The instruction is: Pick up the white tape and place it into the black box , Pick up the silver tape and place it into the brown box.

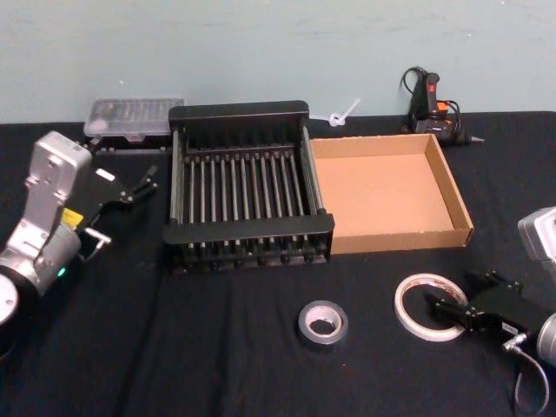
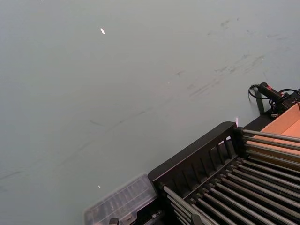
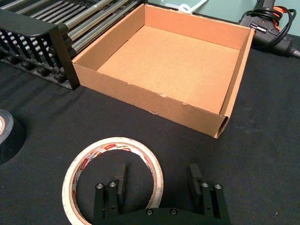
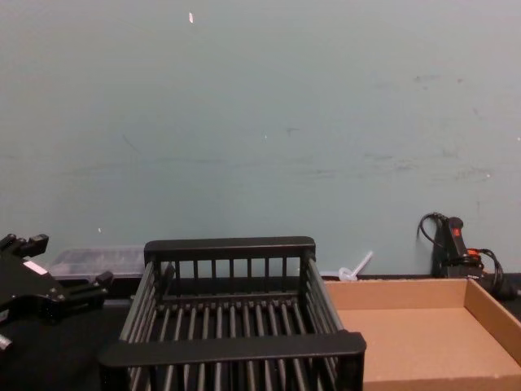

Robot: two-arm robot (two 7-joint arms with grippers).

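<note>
Black cloth table (image 1: 217, 347) under everything. Right gripper (image 3: 157, 176) low over the white tape (image 3: 77, 166), jaws parted fairly wide and gripping nothing: one finger inside the roll's centre hole, the other just outside its rim, so one side of the ring between the jaws. Silver tape (image 1: 322, 323) flat on the cloth off to one side of those jaws, near but apart from the white roll. Brown box (image 3: 187, 105) ahead of the jaws, bottom bare. Black box (image 1: 248, 187) touching the brown box's side, farther from the right jaws, bars bare too. Left gripper (image 1: 139, 187) raised beside the black box's outer wall, well apart from both rolls, jaws fully open around nothing. Clear plastic case (image 1: 135, 117) behind the left jaws, glue gun (image 1: 432, 106) beyond the brown box.
</note>
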